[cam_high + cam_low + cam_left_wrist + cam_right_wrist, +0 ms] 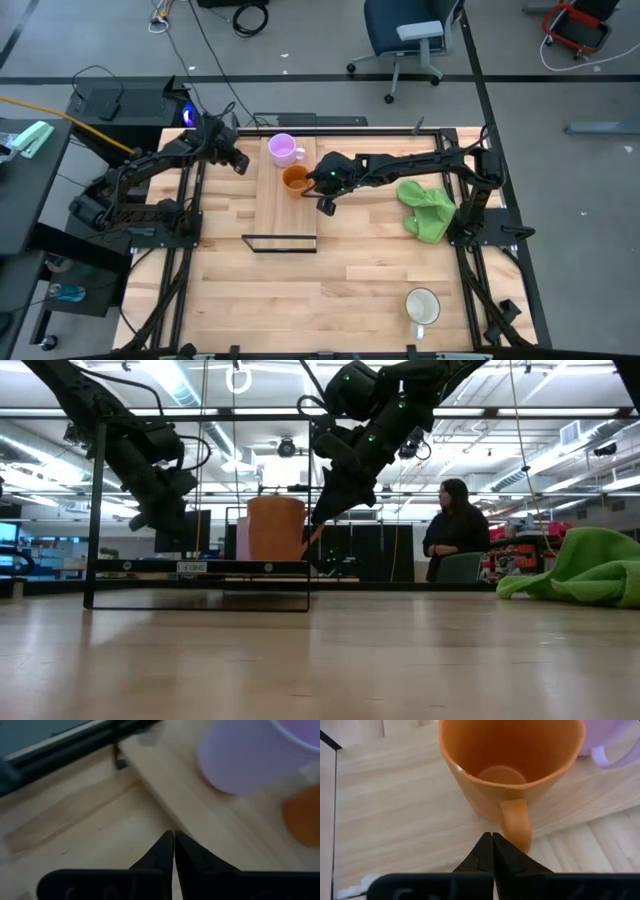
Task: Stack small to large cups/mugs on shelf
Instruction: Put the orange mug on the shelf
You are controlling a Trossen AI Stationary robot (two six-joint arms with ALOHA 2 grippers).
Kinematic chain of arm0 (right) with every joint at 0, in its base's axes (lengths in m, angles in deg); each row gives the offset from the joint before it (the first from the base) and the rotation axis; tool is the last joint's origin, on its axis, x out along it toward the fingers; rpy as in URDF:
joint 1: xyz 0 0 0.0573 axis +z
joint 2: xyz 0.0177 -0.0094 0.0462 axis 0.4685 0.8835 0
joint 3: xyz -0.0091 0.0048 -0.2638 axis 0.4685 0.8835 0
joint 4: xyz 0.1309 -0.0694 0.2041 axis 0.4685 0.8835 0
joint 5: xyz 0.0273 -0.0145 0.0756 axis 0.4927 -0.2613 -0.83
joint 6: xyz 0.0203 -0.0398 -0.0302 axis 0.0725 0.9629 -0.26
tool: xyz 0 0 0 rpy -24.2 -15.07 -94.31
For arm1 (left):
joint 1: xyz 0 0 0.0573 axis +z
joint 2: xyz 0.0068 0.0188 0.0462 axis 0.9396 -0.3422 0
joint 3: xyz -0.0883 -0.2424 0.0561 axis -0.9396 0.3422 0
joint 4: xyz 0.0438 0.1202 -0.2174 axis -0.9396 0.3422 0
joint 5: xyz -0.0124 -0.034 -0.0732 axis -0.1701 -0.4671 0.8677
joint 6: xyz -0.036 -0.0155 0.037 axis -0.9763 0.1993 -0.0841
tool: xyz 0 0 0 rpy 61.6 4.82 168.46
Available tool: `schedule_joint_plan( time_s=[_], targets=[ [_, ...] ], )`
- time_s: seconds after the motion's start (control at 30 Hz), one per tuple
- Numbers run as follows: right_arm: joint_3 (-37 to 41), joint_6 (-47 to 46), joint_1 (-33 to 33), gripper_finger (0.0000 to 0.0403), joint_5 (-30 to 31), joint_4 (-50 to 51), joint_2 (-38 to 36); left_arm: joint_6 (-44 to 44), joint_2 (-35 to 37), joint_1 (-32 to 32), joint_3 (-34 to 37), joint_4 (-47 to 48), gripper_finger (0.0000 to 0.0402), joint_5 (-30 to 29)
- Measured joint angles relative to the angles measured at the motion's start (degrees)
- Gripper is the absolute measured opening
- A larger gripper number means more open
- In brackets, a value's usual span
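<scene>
The orange mug [296,179] stands upright on the light-wood shelf [283,215], its handle [516,822] turned toward my right gripper. The light purple mug [283,150] stands upright on the shelf just behind it. The white mug [423,306] stands on the tabletop near the front right. My right gripper [492,837] is shut, with its tips right at the orange mug's handle; it also shows in the high view [313,186]. My left gripper [173,837] is shut and empty. It hovers at the shelf's left edge, left of the purple mug [250,755]. My right gripper's shut fingertips [485,845] stand right beside the orange mug's handle, at its lower end. They slant down from the table's right side. I cannot tell whether they touch it. The mug rests upright on the shelf.
A green cloth [428,208] lies bunched on the table's right side, under the right arm. The shelf's thin black frame [280,240] stands at its near end. A person [455,530] sits in the room beyond the table.
</scene>
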Motion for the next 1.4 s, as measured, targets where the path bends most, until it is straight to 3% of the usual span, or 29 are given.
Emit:
schedule_joint_plan(
  time_s=[0.17,0.4,0.67,0.97,1.2,1.4],
  targets=[
    [0.0,0.82,-0.33,0.0,-0.03,0.6,0.0,0.73,0.0,-2.24,0.0,0.02,0.0018,2.52],
    [0.0,2.06,-0.73,0.0,-0.01,0.78,0.0,0.99,0.0,-6.41,0.0,0.0,0.0009,10.81],
    [0.0,2.88,-1.38,0.0,-0.01,0.84,0.0,1.36,0.0,-11.17,0.0,-0.08,0.0023,10.9],
    [-0.53,3.55,0.13,0.0,-1.5,4.54,-3.36,0.73,0.0,-13.94,0.0,-1.11,0.0011,10.92],
    [-0.79,0.93,2.16,0.0,6.21,8.37,-10.63,-1.19,0.0,-15.48,-0.01,-6.06,0.0021,10.9],
    [0.07,-1.61,0.27,0.0,7.24,8.74,-7.33,-3.83,0.0,-15.45,0.0,-7.34,0.0012,9.46]
  ],
)
